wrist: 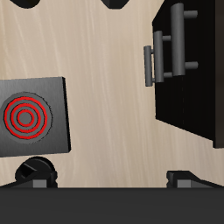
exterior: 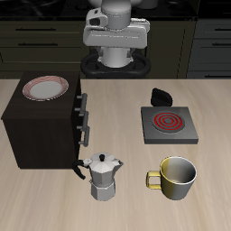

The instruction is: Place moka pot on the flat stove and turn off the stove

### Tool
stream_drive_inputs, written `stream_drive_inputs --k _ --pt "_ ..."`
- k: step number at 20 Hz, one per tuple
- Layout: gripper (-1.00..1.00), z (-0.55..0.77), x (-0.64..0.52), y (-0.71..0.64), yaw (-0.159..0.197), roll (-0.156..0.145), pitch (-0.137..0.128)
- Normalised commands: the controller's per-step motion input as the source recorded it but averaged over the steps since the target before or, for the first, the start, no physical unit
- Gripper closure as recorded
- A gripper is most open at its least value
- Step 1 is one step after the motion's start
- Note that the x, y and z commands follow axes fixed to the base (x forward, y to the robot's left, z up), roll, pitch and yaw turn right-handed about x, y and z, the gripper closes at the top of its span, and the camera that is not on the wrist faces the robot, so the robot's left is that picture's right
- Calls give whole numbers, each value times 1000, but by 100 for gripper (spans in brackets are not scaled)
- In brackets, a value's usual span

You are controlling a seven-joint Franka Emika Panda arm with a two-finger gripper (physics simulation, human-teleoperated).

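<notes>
The silver moka pot (exterior: 104, 176) stands upright near the table's front edge, just in front of the dark cabinet; the wrist view shows only a dark part of it at the top edge. The flat stove (exterior: 167, 124) (wrist: 31, 114) lies farther back, a grey square plate with a red spiral coil and a black knob (exterior: 162, 94) at its back edge. Nothing stands on the stove. My gripper (exterior: 115, 50) (wrist: 67, 3) hangs high above the back of the table, far from both. It is open, with its fingertips wide apart and nothing between them.
A dark brown cabinet (exterior: 41, 122) (wrist: 192, 61) with drawer handles stands beside the pot, with a red-rimmed plate (exterior: 45, 87) on top. A yellow-olive mug (exterior: 176, 176) sits in front of the stove, beside the pot.
</notes>
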Motion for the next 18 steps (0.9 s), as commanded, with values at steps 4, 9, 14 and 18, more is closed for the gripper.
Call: stream_drive_inputs --k 4,9,14,18 --pt "-100 98 206 -24 -2 -17 -4" --pt "-100 173 319 34 11 -14 -26" --pt "-100 67 399 -1 3 11 22" --pt "-100 35 273 -17 -14 25 20"
